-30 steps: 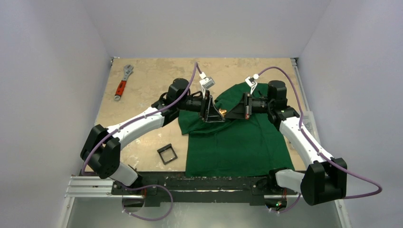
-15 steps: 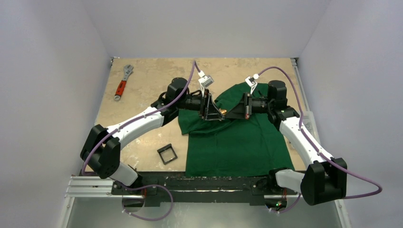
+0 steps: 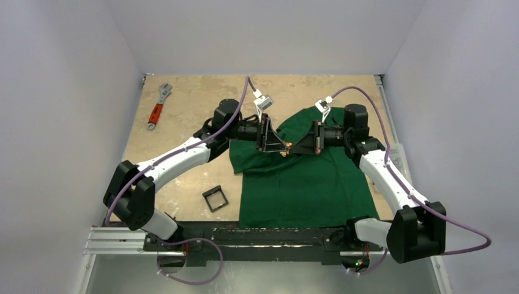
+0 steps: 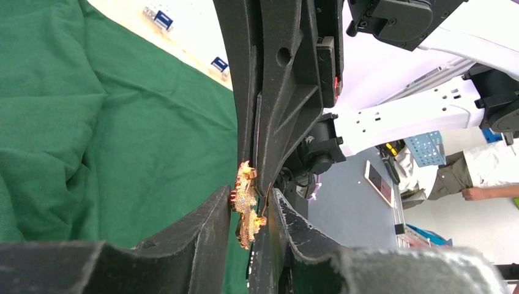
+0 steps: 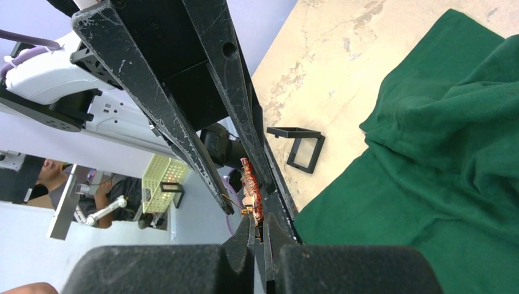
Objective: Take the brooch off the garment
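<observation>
The garment [image 3: 306,184], a dark green T-shirt, lies spread on the table under both grippers and shows in the wrist views too [image 4: 122,122] [image 5: 453,122]. The brooch [image 3: 285,152], a tiny orange-red jagged leaf, hangs in the air where the two grippers meet tip to tip. My right gripper [image 5: 256,220] is shut on the brooch's [image 5: 250,184] lower end. My left gripper [image 4: 250,197] straddles the brooch [image 4: 246,202] with narrow jaws. One finger touches its edge and a small gap remains on the other side. No cloth shows between the fingers.
A red-handled wrench [image 3: 156,109] lies at the far left of the tan table [image 3: 196,98]. A small black square frame [image 3: 215,199] sits on the table left of the shirt's hem, also in the right wrist view [image 5: 300,147].
My left gripper's jaws have narrowed around the brooch. Both arms have stayed almost where they were, and the right gripper has stayed shut.
</observation>
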`<move>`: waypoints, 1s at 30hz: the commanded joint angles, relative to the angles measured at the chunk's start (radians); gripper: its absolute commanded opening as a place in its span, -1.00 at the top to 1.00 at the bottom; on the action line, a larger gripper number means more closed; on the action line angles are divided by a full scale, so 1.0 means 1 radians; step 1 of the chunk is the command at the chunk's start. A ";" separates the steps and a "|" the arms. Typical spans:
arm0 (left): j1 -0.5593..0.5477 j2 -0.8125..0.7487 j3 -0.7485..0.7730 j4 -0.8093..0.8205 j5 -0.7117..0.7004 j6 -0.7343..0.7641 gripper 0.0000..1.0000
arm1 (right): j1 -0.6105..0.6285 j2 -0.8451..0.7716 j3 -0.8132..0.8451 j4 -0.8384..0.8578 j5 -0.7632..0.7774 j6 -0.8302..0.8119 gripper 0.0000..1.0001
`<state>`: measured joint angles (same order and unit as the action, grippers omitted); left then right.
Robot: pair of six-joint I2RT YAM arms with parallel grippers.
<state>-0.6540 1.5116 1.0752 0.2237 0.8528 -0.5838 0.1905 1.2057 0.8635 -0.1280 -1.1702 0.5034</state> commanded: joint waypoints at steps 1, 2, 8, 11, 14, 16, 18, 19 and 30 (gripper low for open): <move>0.008 0.004 0.011 0.052 0.018 -0.008 0.45 | 0.000 -0.009 0.029 -0.006 -0.016 -0.029 1.00; 0.008 0.006 0.011 0.053 0.022 -0.008 0.45 | 0.000 -0.010 0.029 -0.004 -0.016 -0.029 1.00; 0.007 0.015 0.014 0.036 0.015 0.003 0.47 | 0.000 -0.016 0.036 0.001 -0.022 -0.032 1.00; 0.007 0.016 0.020 0.017 -0.002 0.013 0.50 | 0.002 -0.018 0.039 0.003 -0.027 -0.035 1.00; 0.007 0.017 0.023 0.008 -0.008 0.019 0.52 | 0.003 -0.021 0.042 0.003 -0.031 -0.043 1.00; 0.007 0.020 0.027 -0.001 -0.015 0.022 0.56 | 0.006 -0.021 0.047 -0.007 -0.034 -0.056 1.00; 0.007 0.026 0.034 -0.007 -0.019 0.023 0.59 | 0.010 -0.020 0.052 -0.019 -0.033 -0.074 1.00; 0.007 0.029 0.038 -0.015 -0.023 0.026 0.60 | 0.013 -0.020 0.057 -0.027 -0.032 -0.088 1.00; -0.008 0.056 0.077 -0.082 -0.028 0.070 0.61 | 0.027 -0.012 0.115 -0.147 -0.023 -0.241 1.00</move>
<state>-0.6575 1.5429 1.1114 0.1680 0.8558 -0.5556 0.2039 1.2053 0.9154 -0.2356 -1.1469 0.3313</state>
